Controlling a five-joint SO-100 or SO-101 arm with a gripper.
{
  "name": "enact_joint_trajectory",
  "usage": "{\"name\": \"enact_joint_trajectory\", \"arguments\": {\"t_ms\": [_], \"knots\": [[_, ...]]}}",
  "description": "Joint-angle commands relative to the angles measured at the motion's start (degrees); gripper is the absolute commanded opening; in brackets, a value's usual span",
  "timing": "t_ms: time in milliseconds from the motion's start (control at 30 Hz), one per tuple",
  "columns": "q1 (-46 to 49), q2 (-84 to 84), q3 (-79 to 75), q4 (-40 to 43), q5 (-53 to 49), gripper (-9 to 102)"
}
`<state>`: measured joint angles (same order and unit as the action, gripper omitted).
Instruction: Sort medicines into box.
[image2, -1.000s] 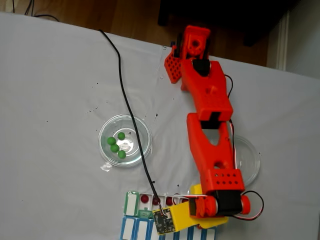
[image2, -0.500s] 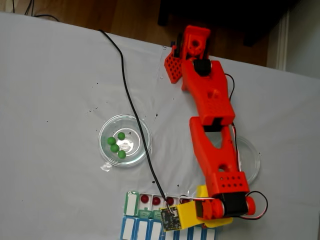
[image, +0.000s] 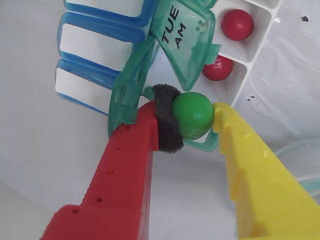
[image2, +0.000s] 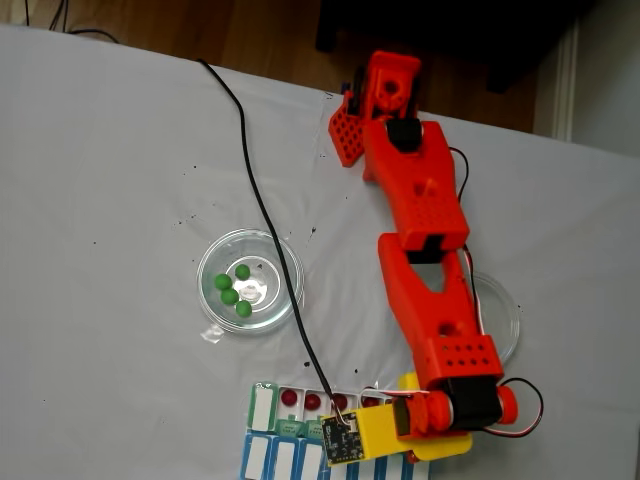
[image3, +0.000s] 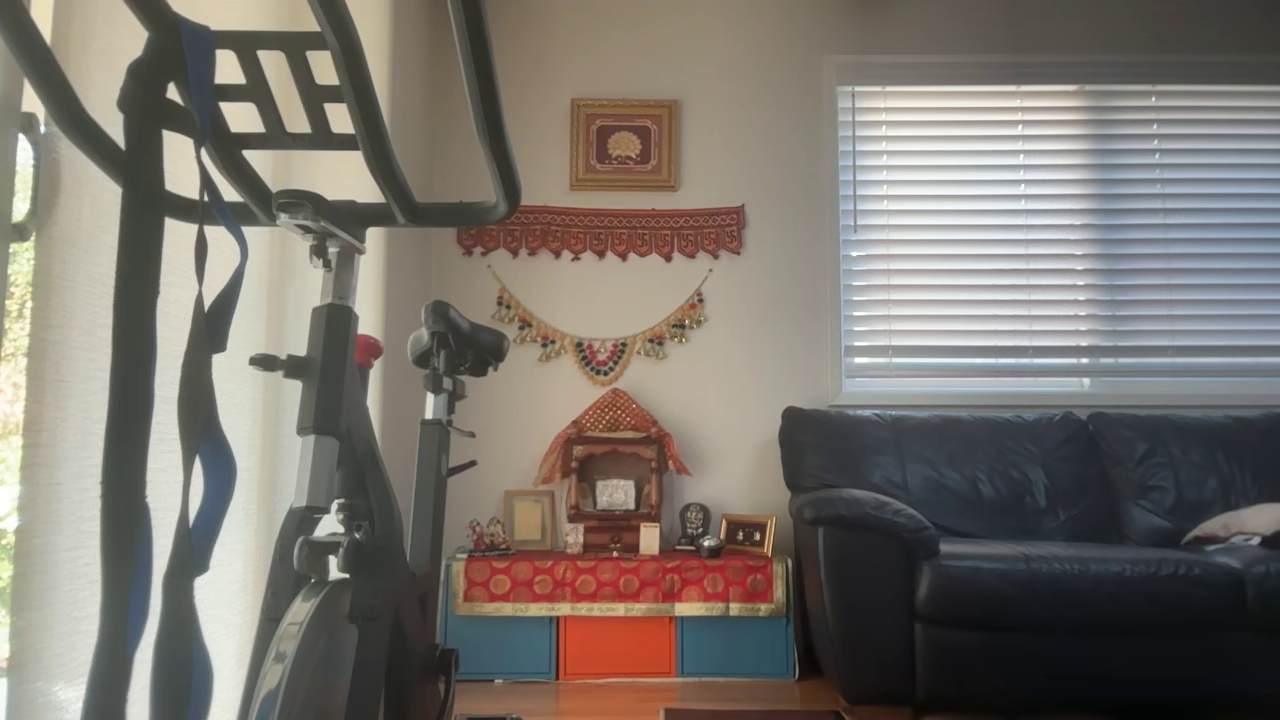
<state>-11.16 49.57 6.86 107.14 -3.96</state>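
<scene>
Wrist view: the hand (image: 192, 120), one red finger with a black foam pad and one yellow finger, clamps a bright green round pill (image: 193, 115) directly above the flat plastic pill organizer (image: 150, 65), beside its open translucent green TUE AM lid (image: 182, 42), positioned for release into a compartment next to two dark red pills (image: 237, 24).

**My arm stretched out, my fingers pinched tight**

In the fixed view my red arm (image2: 425, 250) runs from its base at 12 o'clock down toward 6 o'clock, bent slightly at the elbow, with my yellow wrist block turned toward 9 o'clock. In the wrist view my gripper (image: 192, 116) enters from 6 o'clock: the red finger (image: 125, 170) with its dark foam pad at 7 o'clock, the yellow finger (image: 255, 170) at 5 o'clock, both clamping a green pill (image: 193, 115) between their tips.
</scene>
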Motion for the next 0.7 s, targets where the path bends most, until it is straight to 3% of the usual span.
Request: {"name": "enact_joint_trajectory", "arguments": {"t_ms": [0, 667], "knots": [[1.1, 3.8, -5.8, 2.1, 0.4, 1], [1.7, -3.9, -12.4, 2.1, 0.1, 1]]}}
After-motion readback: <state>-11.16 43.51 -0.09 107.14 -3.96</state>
